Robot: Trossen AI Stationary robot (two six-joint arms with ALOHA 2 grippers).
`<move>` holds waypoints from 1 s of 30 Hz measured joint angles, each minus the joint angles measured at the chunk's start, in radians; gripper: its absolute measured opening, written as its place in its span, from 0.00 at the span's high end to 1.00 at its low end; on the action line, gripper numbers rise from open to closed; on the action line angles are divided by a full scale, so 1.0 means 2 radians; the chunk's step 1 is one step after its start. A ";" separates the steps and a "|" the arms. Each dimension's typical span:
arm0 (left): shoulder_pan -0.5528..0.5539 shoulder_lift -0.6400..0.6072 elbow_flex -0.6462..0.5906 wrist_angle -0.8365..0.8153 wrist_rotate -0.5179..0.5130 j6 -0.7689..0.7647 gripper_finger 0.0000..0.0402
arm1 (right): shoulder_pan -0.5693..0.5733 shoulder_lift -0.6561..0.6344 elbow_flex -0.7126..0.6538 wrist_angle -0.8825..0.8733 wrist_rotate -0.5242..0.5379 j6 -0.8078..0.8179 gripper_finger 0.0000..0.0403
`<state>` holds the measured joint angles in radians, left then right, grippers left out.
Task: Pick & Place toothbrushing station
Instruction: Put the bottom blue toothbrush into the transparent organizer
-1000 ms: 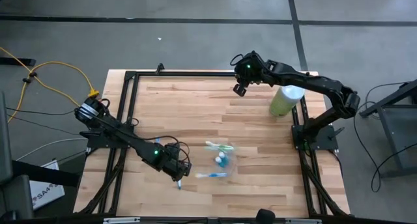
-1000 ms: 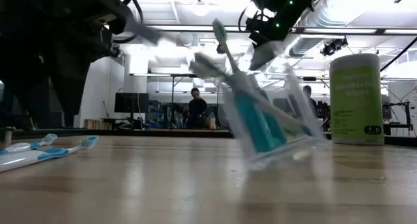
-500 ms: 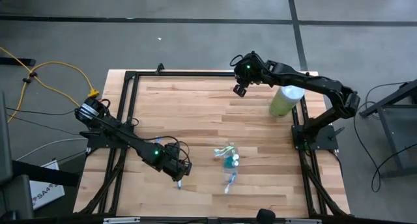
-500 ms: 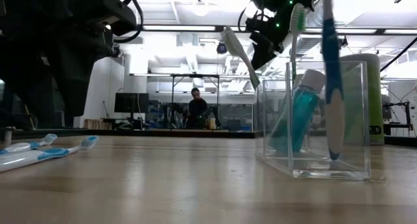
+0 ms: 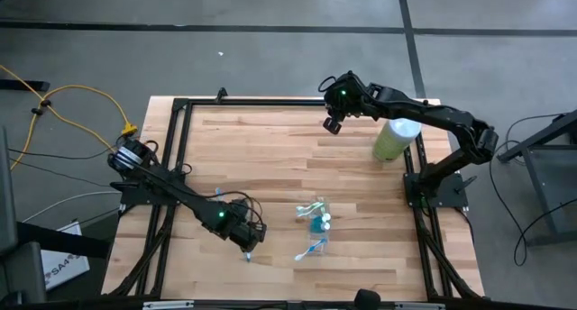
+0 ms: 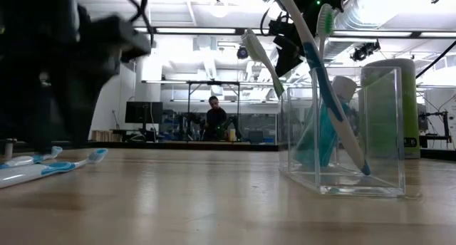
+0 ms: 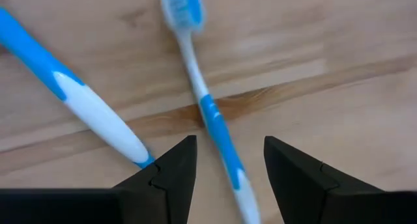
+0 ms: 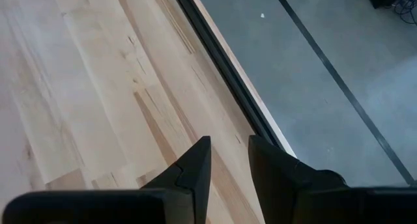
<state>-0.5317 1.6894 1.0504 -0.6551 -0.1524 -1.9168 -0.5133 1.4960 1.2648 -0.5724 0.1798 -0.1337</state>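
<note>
Wooden counter (image 5: 270,157) is filling the high view, and the toothbrushing station (image 5: 315,222) is sitting in its lower middle, upright now after tumbling a second ago. One blue toothbrush (image 6: 324,81) inside is leaning over instead of standing straight. Left pincer (image 5: 248,242) is hovering released at lower left; its wrist view and the low view are showing two loose toothbrushes (image 7: 212,113) lying beneath the fingers. Right pincer (image 5: 332,123), empty with a narrow gap, is hanging at upper centre beside the green cylinder (image 5: 395,139).
</note>
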 joint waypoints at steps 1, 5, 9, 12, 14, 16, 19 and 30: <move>0.000 0.008 0.000 0.004 0.008 -0.002 0.57 | 0.000 0.000 0.000 0.000 0.000 0.000 0.77; 0.000 0.036 0.001 0.014 0.021 -0.009 0.57 | 0.000 0.000 0.000 0.000 0.000 -0.001 0.77; 0.000 0.043 0.002 0.014 0.019 -0.027 0.57 | 0.000 0.000 0.000 0.000 0.000 -0.001 0.77; 0.000 0.044 0.002 0.015 0.010 -0.035 0.57 | 0.000 0.000 0.000 0.000 -0.002 -0.001 0.77; 0.002 0.044 0.002 0.014 0.008 -0.036 0.57 | 0.000 0.000 0.000 0.000 -0.002 -0.001 0.77; 0.005 0.045 0.002 0.014 0.010 -0.037 0.57 | 0.000 0.000 0.000 0.000 -0.002 -0.001 0.77; 0.014 0.053 0.002 0.014 0.018 -0.038 0.57 | 0.000 0.000 0.000 0.000 -0.002 -0.001 0.77; 0.034 0.088 0.003 -0.003 0.052 -0.056 0.67 | 0.000 0.000 0.000 0.000 -0.002 -0.001 0.77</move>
<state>-0.4629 1.8660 1.0562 -0.6608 -0.0483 -2.0279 -0.5134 1.4961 1.2648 -0.5728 0.1757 -0.1364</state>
